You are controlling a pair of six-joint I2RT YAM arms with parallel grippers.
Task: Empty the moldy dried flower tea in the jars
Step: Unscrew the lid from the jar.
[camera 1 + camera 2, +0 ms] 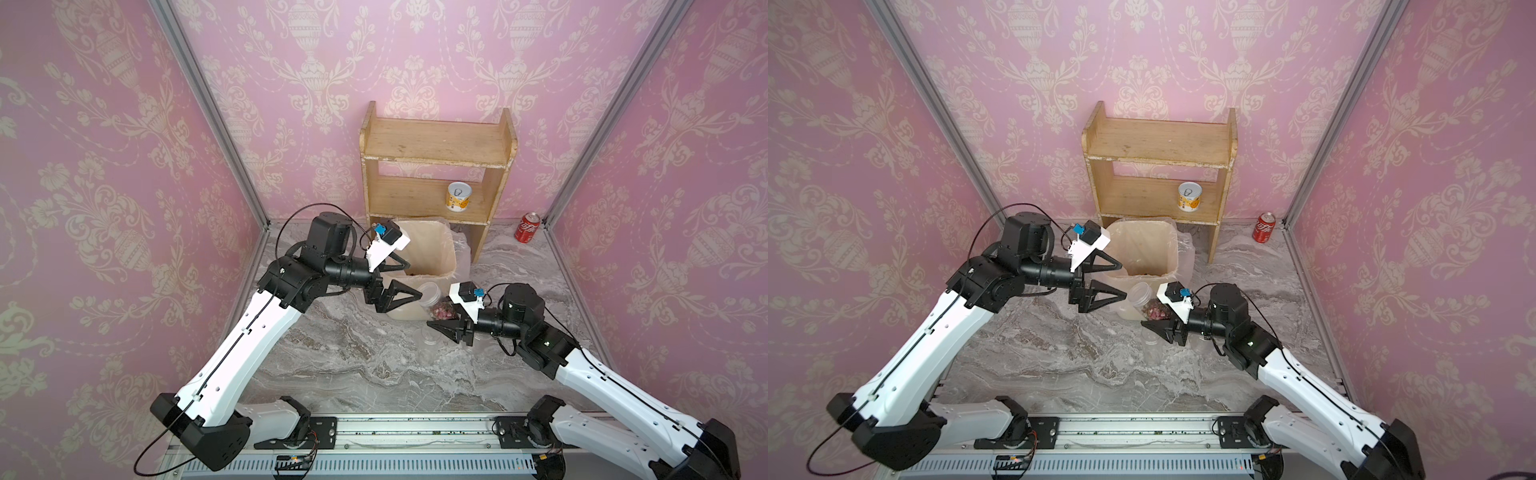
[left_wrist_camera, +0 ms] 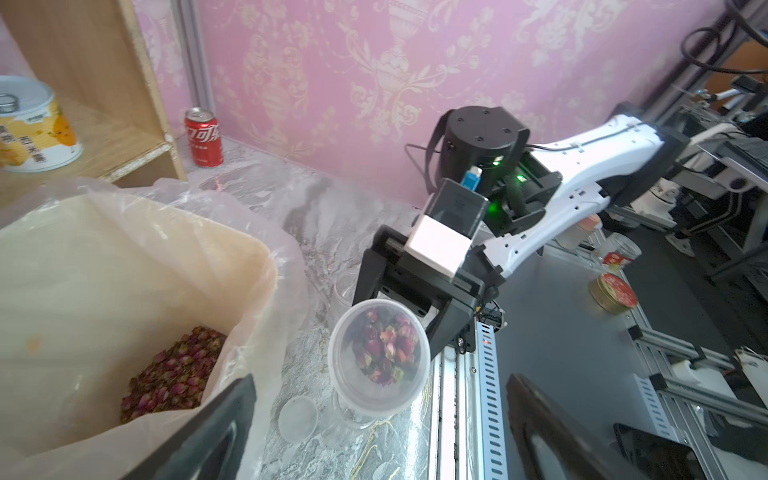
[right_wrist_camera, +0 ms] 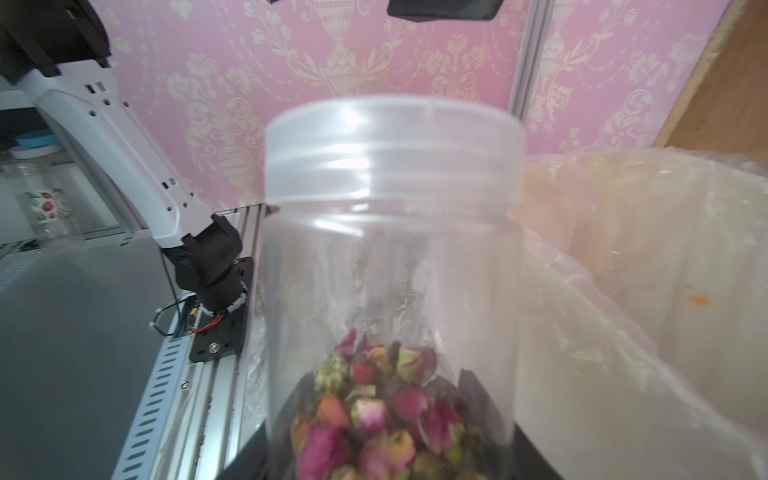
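My right gripper [image 1: 446, 316] [image 3: 386, 436] is shut on a clear jar [image 1: 431, 296] [image 1: 1141, 296] [image 3: 390, 249], held tilted beside the bin. Its translucent lid [image 3: 395, 141] [image 2: 378, 386] is on. The moldy dried flower tea [image 3: 374, 407] [image 1: 443, 309] [image 2: 384, 347], pink and brown buds, lies at the jar's gripped end. My left gripper [image 1: 409, 280] [image 1: 1119, 280] [image 2: 382, 378] stands wide open in front of the lid, with its fingers apart from it. An empty clear jar [image 1: 430, 337] [image 1: 1152, 347] stands on the table under the held one.
A lined bin [image 1: 453, 266] [image 2: 124, 270] with dried buds [image 2: 174, 374] inside stands behind the grippers. A loose translucent lid [image 2: 297, 417] lies on the marble table. At the back is a wooden shelf [image 1: 436, 145] with a yellow-and-white tin [image 1: 459, 197]; a red cola can [image 1: 528, 227] stands to its right.
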